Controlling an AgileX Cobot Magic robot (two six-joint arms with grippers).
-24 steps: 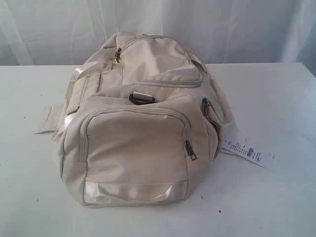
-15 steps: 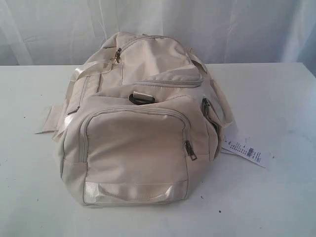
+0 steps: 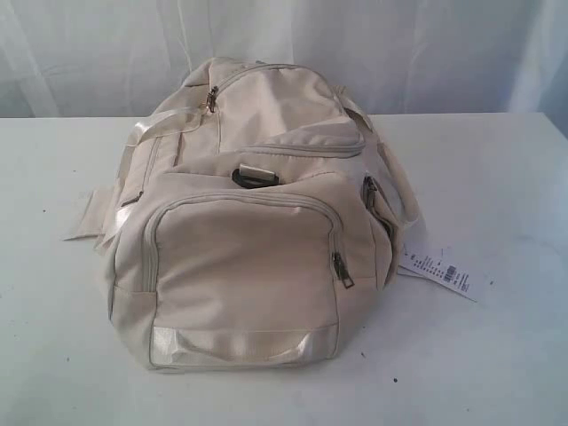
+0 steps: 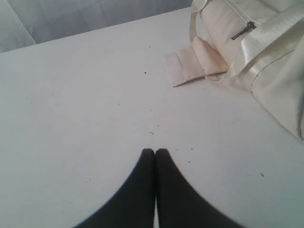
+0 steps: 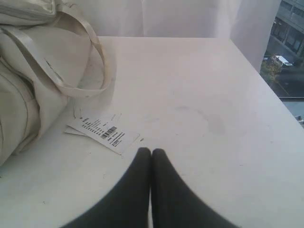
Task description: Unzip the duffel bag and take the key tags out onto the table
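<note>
The cream duffel bag (image 3: 248, 222) lies in the middle of the white table (image 3: 497, 177), all its zippered pockets closed. A metal pull (image 3: 342, 269) hangs at the front pocket's right side. The key tags are hidden. Neither arm shows in the exterior view. My left gripper (image 4: 155, 152) is shut with nothing in it, above bare table, with the bag's side (image 4: 270, 61) off beyond it. My right gripper (image 5: 151, 152) is shut too and holds nothing, just short of the white barcode label (image 5: 102, 130), with the bag (image 5: 28, 76) and its looped strap (image 5: 95, 52) beyond.
The white barcode label (image 3: 441, 272) lies on the table at the bag's right side. A flat fabric flap (image 4: 197, 64) sticks out from the bag's left side. The table's right edge (image 5: 280, 99) borders a window. White curtains (image 3: 426, 44) hang behind.
</note>
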